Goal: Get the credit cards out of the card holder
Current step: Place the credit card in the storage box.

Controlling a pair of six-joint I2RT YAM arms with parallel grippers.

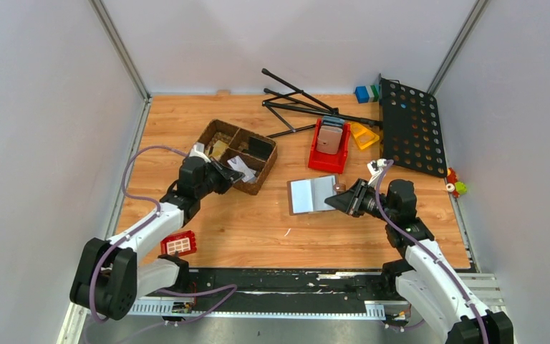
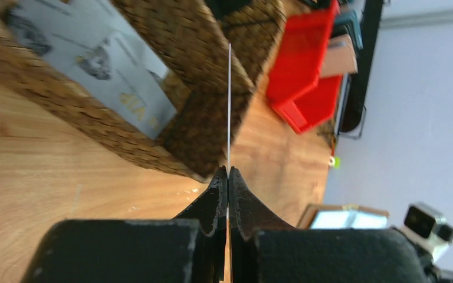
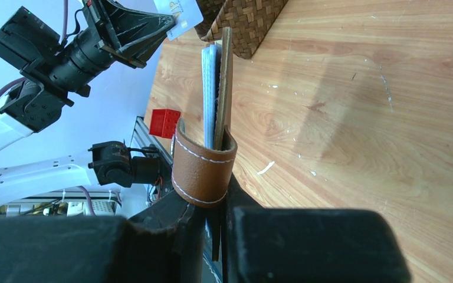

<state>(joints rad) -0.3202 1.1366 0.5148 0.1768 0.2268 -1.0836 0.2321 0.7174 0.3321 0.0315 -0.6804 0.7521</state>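
Note:
My left gripper point(image 1: 230, 174) is shut on one thin credit card point(image 1: 239, 167) and holds it at the near edge of the wicker basket point(image 1: 238, 155). In the left wrist view the card point(image 2: 229, 106) shows edge-on, rising from the closed gripper point(image 2: 228, 171). My right gripper point(image 1: 333, 202) is shut on the brown card holder point(image 1: 310, 194), which lies open with its pale inside up. In the right wrist view the holder point(image 3: 224, 88) stands edge-on in my right gripper point(image 3: 210, 200). Its tab clasp point(image 3: 203, 165) loops over, and pale cards point(image 3: 210, 88) sit inside.
Another printed card point(image 2: 94, 59) lies in the basket. A red bin point(image 1: 317, 159) holds a pinkish-grey slab point(image 1: 331, 137). A black perforated panel point(image 1: 412, 127) and black stand rods point(image 1: 301, 104) lie at the back right. A red block with white grid point(image 1: 179, 244) sits near the left arm.

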